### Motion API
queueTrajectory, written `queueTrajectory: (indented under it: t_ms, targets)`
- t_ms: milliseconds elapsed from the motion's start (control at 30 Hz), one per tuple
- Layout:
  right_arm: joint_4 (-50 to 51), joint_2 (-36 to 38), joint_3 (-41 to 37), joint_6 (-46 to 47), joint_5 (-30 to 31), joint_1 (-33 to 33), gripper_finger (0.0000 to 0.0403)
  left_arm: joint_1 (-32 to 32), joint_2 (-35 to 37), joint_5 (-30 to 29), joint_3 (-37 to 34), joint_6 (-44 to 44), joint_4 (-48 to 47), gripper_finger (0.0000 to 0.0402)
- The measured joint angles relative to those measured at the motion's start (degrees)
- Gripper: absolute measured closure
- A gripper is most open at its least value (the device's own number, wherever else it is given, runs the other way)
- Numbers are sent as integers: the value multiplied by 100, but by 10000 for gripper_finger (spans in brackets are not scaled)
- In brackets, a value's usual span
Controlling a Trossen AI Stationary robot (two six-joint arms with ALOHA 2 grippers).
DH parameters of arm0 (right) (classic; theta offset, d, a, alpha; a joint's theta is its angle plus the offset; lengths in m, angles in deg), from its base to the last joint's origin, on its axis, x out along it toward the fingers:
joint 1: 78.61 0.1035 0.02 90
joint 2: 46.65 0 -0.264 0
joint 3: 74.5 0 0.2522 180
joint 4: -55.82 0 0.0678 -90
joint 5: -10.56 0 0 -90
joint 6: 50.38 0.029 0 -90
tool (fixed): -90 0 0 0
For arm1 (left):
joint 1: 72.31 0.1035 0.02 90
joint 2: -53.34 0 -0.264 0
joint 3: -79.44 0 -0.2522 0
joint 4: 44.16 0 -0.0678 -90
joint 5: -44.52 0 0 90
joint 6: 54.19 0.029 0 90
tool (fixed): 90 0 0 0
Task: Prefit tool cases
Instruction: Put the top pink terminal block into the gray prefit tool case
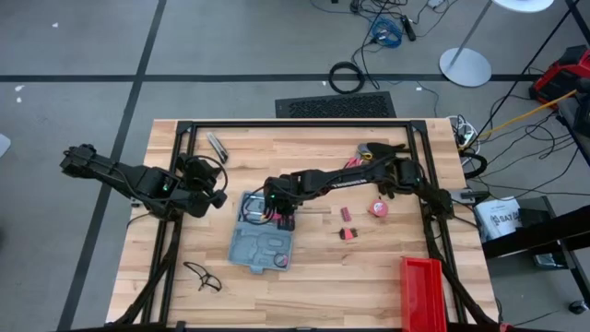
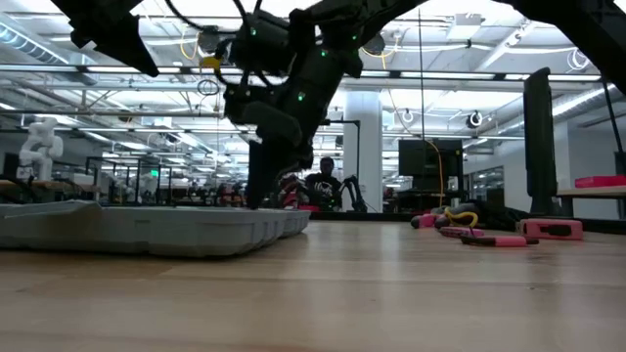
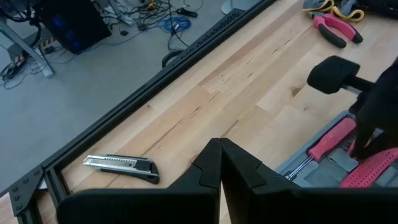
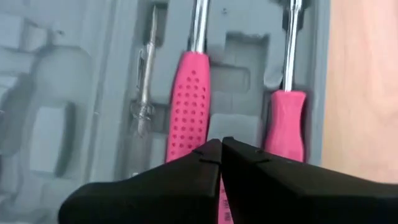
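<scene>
Your tool case (image 1: pixel 263 242) lies open and flat on the wooden table (image 1: pixel 369 267), left of centre, its grey moulded tray facing up. Your right gripper (image 1: pixel 281 218) hangs low over the end of the tray farther from the red bin (image 1: pixel 424 293), jaws pressed together and gripping nothing; just beyond its fingertips sit a dotted pink-handled screwdriver (image 4: pixel 188 99) and a second pink-handled driver (image 4: pixel 285 121), both lying in their slots. The risk here, as I judge it, is that closed tips so near the handles nudge one out of its recess, or push down on the light case and make it skid or tip. Your left gripper (image 3: pixel 221 163) waits just beside the case, jaws also closed and empty, near a utility knife (image 3: pixel 122 167). The arms sit close together, so a careless swing of either could clip the other
</scene>
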Motion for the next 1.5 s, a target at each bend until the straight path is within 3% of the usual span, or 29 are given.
queueTrajectory:
  t_ms: [567,800,1500]
  targets:
    - [147,-84,286,-158,57,-108,403,0,0,-1,-1,-1,-2,391]
    - [621,-67,405,-172,449,-106,403,0,0,-1,-1,0,-2,391]
    - [409,-68,-92,-18,474,-182,403,0,-1,-1,-1,0,-4,391]
